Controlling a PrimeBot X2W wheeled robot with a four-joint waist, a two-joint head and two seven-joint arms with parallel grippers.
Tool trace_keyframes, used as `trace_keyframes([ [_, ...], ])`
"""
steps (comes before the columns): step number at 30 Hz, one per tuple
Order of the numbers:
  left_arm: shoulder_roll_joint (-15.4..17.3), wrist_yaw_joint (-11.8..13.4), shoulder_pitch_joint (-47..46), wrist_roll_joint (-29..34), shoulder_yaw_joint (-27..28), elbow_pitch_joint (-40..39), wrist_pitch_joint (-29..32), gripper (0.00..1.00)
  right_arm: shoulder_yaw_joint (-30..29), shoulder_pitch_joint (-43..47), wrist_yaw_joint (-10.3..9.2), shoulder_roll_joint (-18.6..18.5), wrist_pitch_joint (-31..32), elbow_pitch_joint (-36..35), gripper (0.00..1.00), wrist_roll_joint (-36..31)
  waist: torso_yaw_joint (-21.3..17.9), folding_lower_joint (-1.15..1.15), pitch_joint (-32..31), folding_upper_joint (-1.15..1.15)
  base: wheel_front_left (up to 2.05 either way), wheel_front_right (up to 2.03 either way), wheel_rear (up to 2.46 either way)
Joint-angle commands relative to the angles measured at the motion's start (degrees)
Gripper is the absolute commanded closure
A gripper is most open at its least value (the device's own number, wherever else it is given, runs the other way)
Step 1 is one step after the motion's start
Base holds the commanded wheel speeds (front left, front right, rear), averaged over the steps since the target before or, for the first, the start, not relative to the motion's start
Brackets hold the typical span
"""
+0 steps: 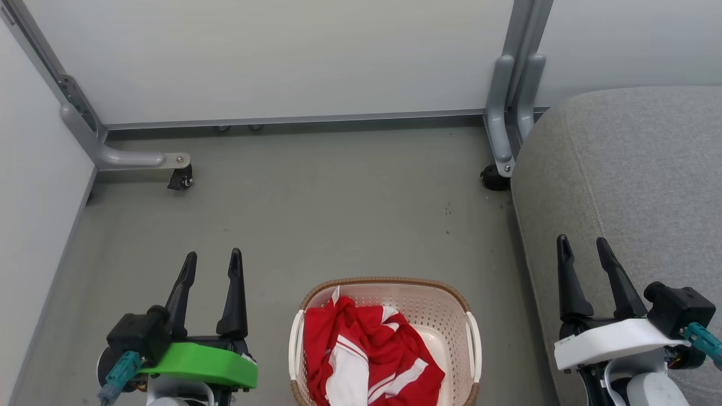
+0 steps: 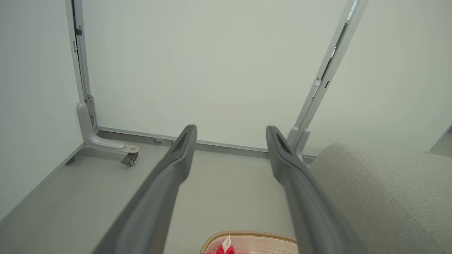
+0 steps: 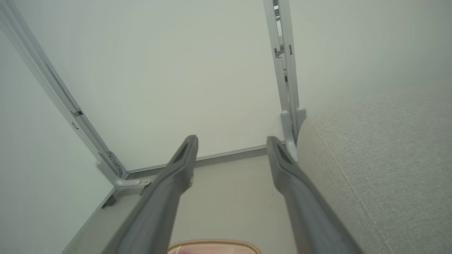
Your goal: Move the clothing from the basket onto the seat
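bare grey floor [image 1: 338,214] open ahead up to white partition panels [image 1: 271,56], grey seat [image 1: 637,186] rounded edge along right, cream basket [image 1: 389,282] on floor near seat, red-white clothing [image 1: 366,349] heaped inside, left gripper [image 1: 213,258] spread wide and empty left of basket, right gripper [image 1: 582,242] spread wide and empty over seat edge

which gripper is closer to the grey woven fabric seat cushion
Right. The right gripper is at the cushion's edge; the left gripper is past the cream perforated plastic basket.

Grey floor [image 1: 338,214], basket [image 1: 389,280] w/ brown rim near centre front, seat [image 1: 637,169] beside it on rt, partition feet [image 1: 121,158] w/ black casters [image 1: 180,179] at back l & r
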Motion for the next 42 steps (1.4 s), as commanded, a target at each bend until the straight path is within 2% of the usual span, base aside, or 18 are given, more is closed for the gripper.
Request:
trace_keyframes([
  [1, 0.42, 0.22, -0.38, 1.78, -0.29, -0.58, -0.47, 0.00, 0.15, 0.69, 0.01, -0.32, -0.53, -0.63, 0.00, -1.54, 0.08, 0.00, -0.03, 0.00, 0.00, 0.00, 0.00],
  [30, 0.52, 0.59, 0.74, 14.77, -1.56, -0.78, -3.75, 0.00, 1.37, 1.00, 0.01, -0.43, -3.81, -1.76, 0.00, -13.15, 0.19, 0.00, -0.59, 0.00, 0.00, 0.00, 0.00],
  [42, 0.51, 0.40, 1.38, 14.04, -1.19, -0.12, -3.49, 0.00, 1.88, 1.24, 0.01, -0.42, -3.65, -1.34, 0.00, -13.47, 0.31, 0.00, -0.89, 0.00, 0.00, 0.00, 0.00],
])
